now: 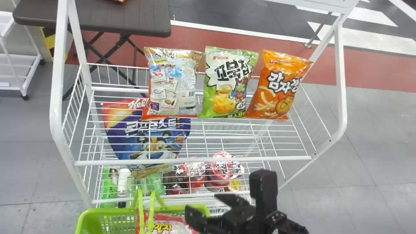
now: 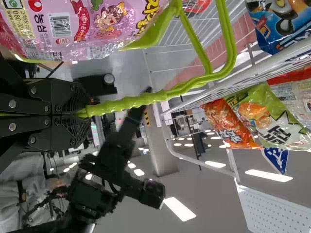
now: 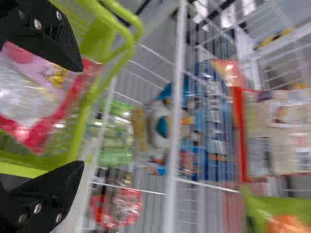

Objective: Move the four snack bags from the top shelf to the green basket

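Observation:
My right gripper (image 1: 209, 208) is over the green basket's (image 1: 107, 213) right part. Three snack bags stand side by side on the top shelf: silver-brown (image 1: 172, 84), green (image 1: 227, 84) and orange (image 1: 274, 87). A pink-red bag (image 1: 167, 224) lies in the basket. In the left wrist view my left gripper (image 2: 82, 114) is shut on the basket's handle (image 2: 141, 100), beside the pink bag (image 2: 87, 29). In the right wrist view my right gripper (image 3: 81, 115) stands open, its fingers spread wide, with the pink bag (image 3: 39, 97) behind the gap, inside the basket.
The white wire rack's front rail (image 1: 195, 161) runs between basket and top-shelf bags. Below that shelf are a blue cereal bag (image 1: 149, 138), red-lidded cups (image 1: 222, 167) and bottles (image 1: 123, 182). A dark table (image 1: 130, 16) stands behind the rack on the left.

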Controlling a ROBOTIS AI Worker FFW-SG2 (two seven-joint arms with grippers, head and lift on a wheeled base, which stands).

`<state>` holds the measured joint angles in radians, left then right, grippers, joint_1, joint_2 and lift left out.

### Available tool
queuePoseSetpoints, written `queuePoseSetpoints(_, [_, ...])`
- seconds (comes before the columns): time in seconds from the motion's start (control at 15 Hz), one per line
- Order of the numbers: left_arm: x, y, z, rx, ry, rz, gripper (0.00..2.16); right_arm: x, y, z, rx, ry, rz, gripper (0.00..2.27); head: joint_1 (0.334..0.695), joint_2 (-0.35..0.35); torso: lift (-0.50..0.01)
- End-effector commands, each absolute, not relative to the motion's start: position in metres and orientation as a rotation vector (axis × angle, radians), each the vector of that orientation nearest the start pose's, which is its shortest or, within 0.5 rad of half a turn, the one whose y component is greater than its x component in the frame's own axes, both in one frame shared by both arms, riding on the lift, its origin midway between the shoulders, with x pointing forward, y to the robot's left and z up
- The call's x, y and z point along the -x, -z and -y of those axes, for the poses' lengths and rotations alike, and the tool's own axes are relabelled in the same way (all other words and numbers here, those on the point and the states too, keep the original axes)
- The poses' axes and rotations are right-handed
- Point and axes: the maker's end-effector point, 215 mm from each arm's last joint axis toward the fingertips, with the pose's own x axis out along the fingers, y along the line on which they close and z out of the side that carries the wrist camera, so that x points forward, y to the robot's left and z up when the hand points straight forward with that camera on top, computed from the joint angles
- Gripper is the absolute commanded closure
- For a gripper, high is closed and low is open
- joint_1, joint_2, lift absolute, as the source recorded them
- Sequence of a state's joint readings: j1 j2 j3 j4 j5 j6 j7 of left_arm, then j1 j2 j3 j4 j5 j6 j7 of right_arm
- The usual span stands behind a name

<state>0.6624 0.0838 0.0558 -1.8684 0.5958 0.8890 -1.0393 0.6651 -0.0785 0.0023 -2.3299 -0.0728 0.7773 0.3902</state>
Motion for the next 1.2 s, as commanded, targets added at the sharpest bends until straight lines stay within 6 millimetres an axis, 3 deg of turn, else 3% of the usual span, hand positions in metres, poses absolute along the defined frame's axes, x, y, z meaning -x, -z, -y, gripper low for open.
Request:
queuePoseSetpoints(0.0, [-0.176, 0.477, -0.033, 1.113, 0.988, -0.837, 1.66, -0.368, 0.409, 0.146, -0.12, -0.396, -0.474, 0.06, 0.695, -0.269, 0.0])
queuePoseSetpoints(0.13, [-0.176, 0.477, -0.034, 1.111, 0.989, -0.838, 1.66, -0.414, 0.396, 0.144, -0.115, -0.367, -0.384, 0.06, 0.695, -0.26, 0.0])
queuePoseSetpoints(0.33, [-0.177, 0.48, -0.032, 1.113, 0.992, -0.843, 1.66, -0.489, 0.4, 0.129, -0.074, -0.33, -0.314, 0.07, 0.695, -0.225, 0.0])
queuePoseSetpoints(0.53, [-0.176, 0.482, -0.033, 1.117, 0.99, -0.849, 1.66, -0.537, 0.405, 0.112, -0.101, -0.347, -0.31, 0.07, 0.695, -0.164, 0.0])
queuePoseSetpoints(0.8, [-0.178, 0.485, -0.038, 1.107, 0.986, -0.852, 1.66, -0.581, 0.39, 0.092, -0.111, -0.399, -0.278, 0.07, 0.695, -0.116, 0.0])
queuePoseSetpoints(0.87, [-0.178, 0.485, -0.038, 1.108, 0.985, -0.853, 1.66, -0.587, 0.39, 0.084, -0.122, -0.445, -0.29, 0.22, 0.695, -0.095, 0.0])
queuePoseSetpoints(1.07, [-0.179, 0.485, -0.038, 1.108, 0.987, -0.851, 1.66, -0.575, 0.402, 0.065, -0.13, -0.536, -0.371, 1.99, 0.695, -0.063, 0.0])
queuePoseSetpoints(1.13, [-0.18, 0.485, -0.038, 1.108, 0.989, -0.85, 1.66, -0.569, 0.403, 0.06, -0.136, -0.562, -0.379, 2.06, 0.695, -0.048, 0.0])
